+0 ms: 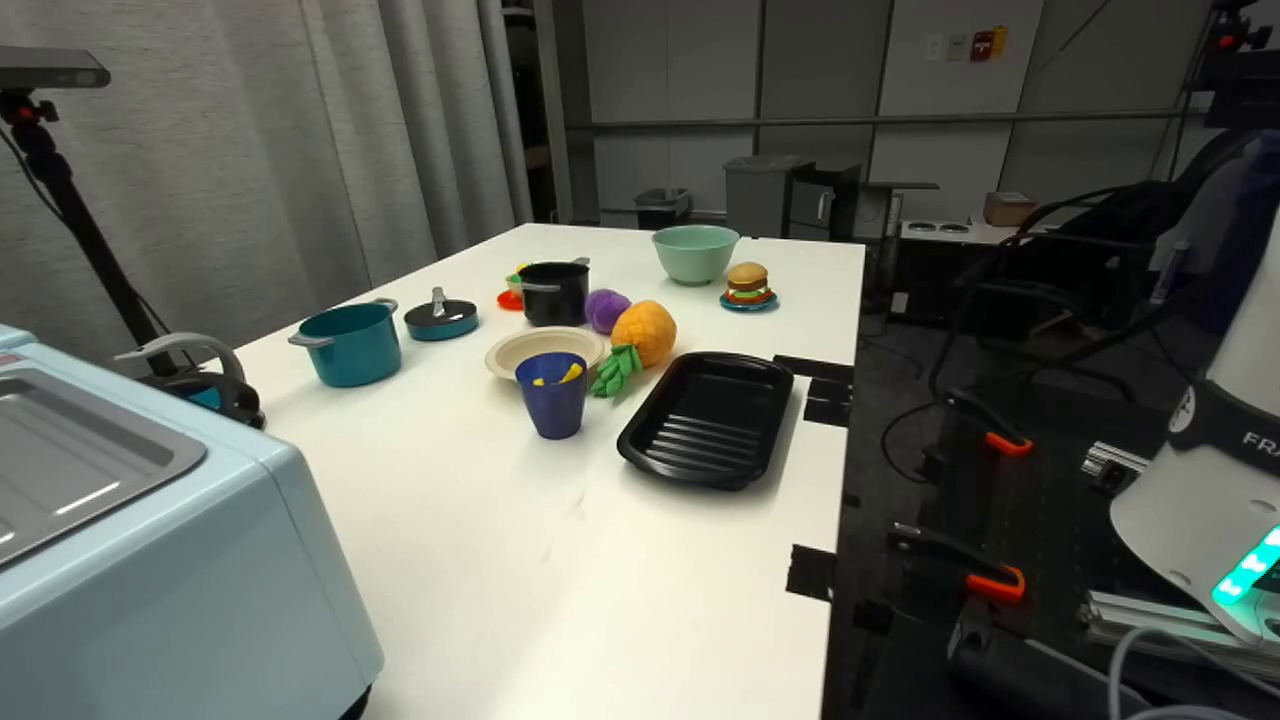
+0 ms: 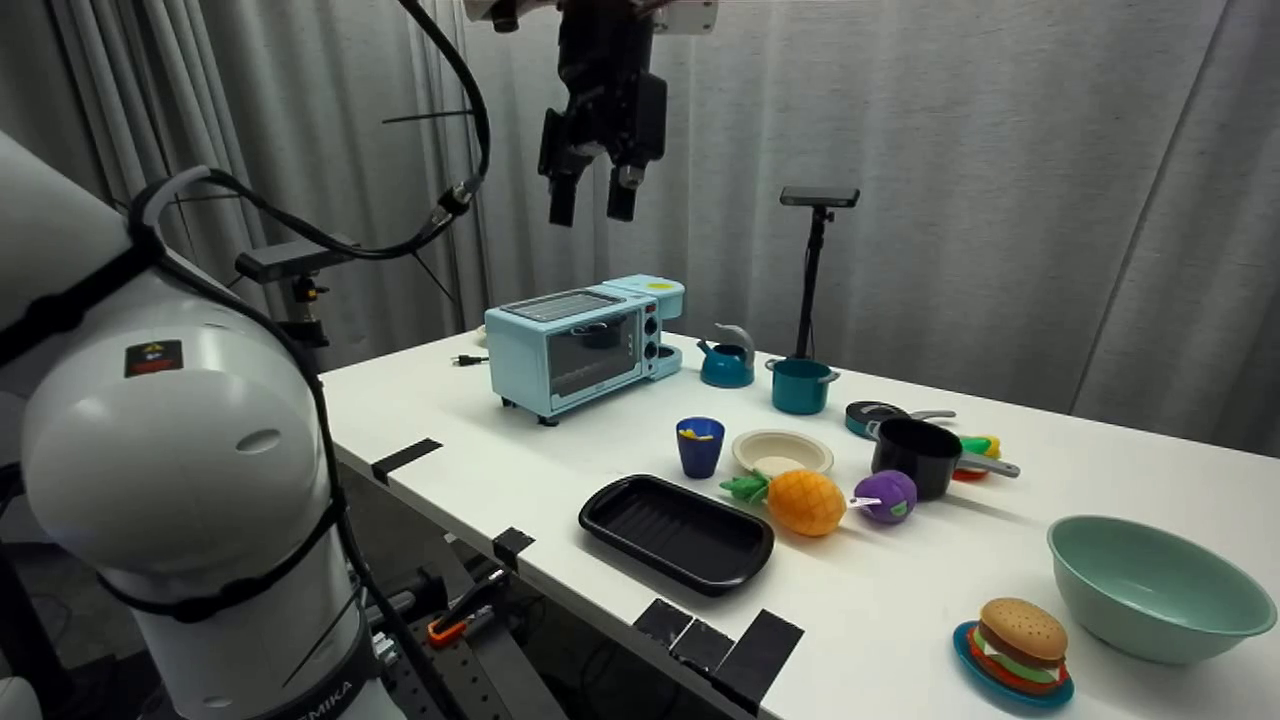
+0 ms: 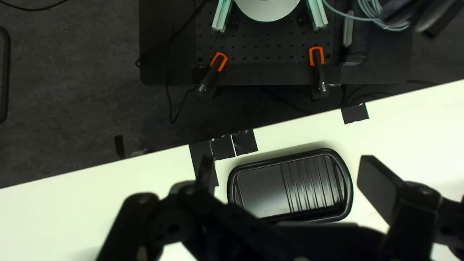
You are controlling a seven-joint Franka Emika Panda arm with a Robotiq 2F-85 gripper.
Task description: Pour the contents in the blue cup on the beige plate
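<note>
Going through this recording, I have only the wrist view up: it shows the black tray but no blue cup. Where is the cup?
Observer: Both exterior views show the blue cup upright on the table, beside the beige plate.
Operator: Anything in it to pour?
Observer: Yes, some yellow pieces show inside it; exactly what they are, I cannot tell.
Operator: My picture gives little sense of height. How high am I?
Observer: In an exterior view, the gripper hangs in the air, well above the table.
</note>
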